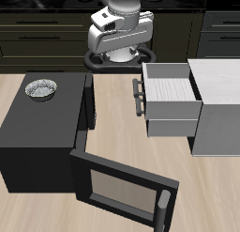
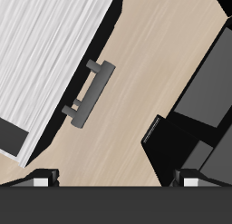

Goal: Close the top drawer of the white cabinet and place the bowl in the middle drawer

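The white cabinet [image 1: 217, 95] stands at one side of the table, and its top drawer [image 1: 169, 83] is pulled out, showing a striped inside [image 2: 45, 64] and a dark bar handle [image 2: 89, 90]. Below the pulled-out drawer is the middle drawer, which is also pulled out. On top of a black box, across the table from the cabinet, rests the small shiny bowl [image 1: 41, 87]. My gripper [image 1: 120, 50] hangs high near the table's back, open and holding nothing, with its fingertips [image 2: 41, 178] wide apart. It is well away from both the handle and the bowl.
The black box [image 1: 37, 128] has its windowed door [image 1: 122, 191] swung open toward the table's front edge. Bare wood tabletop [image 1: 112, 114] lies between the box and the cabinet. Dark kitchen units line the back.
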You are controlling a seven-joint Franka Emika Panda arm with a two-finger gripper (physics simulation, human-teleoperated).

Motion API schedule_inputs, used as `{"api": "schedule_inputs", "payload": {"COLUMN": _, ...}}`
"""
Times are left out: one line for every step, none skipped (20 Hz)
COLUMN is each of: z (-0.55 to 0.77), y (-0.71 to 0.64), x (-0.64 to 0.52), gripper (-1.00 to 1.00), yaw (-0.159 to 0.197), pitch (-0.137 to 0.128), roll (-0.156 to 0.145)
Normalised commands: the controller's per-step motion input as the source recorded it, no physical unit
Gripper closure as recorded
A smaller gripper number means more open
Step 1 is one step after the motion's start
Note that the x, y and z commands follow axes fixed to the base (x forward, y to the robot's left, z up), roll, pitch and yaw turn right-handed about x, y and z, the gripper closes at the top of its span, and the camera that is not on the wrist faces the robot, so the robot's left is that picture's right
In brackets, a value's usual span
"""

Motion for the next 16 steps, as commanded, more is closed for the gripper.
{"api": "schedule_inputs", "payload": {"z": 0.00, "y": 0.00, "x": 0.00, "gripper": -1.00, "yaw": 0.000, "pitch": 0.000, "roll": 0.000}}
{"api": "schedule_inputs", "payload": {"z": 0.14, "y": -0.19, "x": 0.29, "gripper": -1.00, "yaw": 0.269, "pitch": 0.016, "roll": -0.172}}
{"api": "schedule_inputs", "payload": {"z": 0.02, "y": -0.05, "x": 0.00, "gripper": -1.00, "yaw": 0.000, "pitch": 0.000, "roll": 0.000}}
{"api": "schedule_inputs", "payload": {"z": -0.04, "y": 0.07, "x": 0.19, "gripper": -1.00, "yaw": 0.265, "pitch": 0.010, "roll": 0.005}}
{"api": "schedule_inputs", "payload": {"z": 0.02, "y": -0.07, "x": 0.16, "gripper": -1.00, "yaw": 0.201, "pitch": 0.013, "roll": -0.071}}
{"api": "schedule_inputs", "payload": {"z": 0.02, "y": 0.08, "x": 0.14, "gripper": -1.00, "yaw": 0.191, "pitch": -0.084, "roll": -0.119}}
{"api": "schedule_inputs", "payload": {"z": -0.15, "y": 0.21, "x": 0.16, "gripper": -1.00, "yaw": 0.378, "pitch": -0.034, "roll": 0.014}}
{"api": "schedule_inputs", "payload": {"z": 0.12, "y": -0.03, "x": 0.08, "gripper": -1.00, "yaw": 0.217, "pitch": -0.110, "roll": -0.141}}
{"api": "schedule_inputs", "payload": {"z": 0.09, "y": 0.15, "x": 0.06, "gripper": -1.00, "yaw": 0.219, "pitch": -0.200, "roll": -0.063}}
{"api": "schedule_inputs", "payload": {"z": -0.08, "y": -0.05, "x": 0.28, "gripper": -1.00, "yaw": 0.319, "pitch": -0.049, "roll": -0.066}}
{"api": "schedule_inputs", "payload": {"z": 0.02, "y": -0.07, "x": 0.17, "gripper": -1.00, "yaw": 0.108, "pitch": -0.002, "roll": -0.049}}
{"api": "schedule_inputs", "payload": {"z": -0.02, "y": 0.10, "x": 0.14, "gripper": -1.00, "yaw": 0.268, "pitch": -0.097, "roll": 0.000}}
{"api": "schedule_inputs", "payload": {"z": -0.03, "y": 0.05, "x": 0.07, "gripper": -1.00, "yaw": 0.178, "pitch": -0.009, "roll": 0.008}}
{"api": "schedule_inputs", "payload": {"z": 0.04, "y": 0.08, "x": 0.02, "gripper": -1.00, "yaw": 0.201, "pitch": -0.127, "roll": 0.001}}
{"api": "schedule_inputs", "payload": {"z": -0.08, "y": 0.03, "x": 0.05, "gripper": -1.00, "yaw": 0.086, "pitch": 0.029, "roll": 0.001}}
{"api": "schedule_inputs", "payload": {"z": -0.02, "y": 0.08, "x": -0.03, "gripper": -1.00, "yaw": 0.093, "pitch": -0.037, "roll": -0.019}}
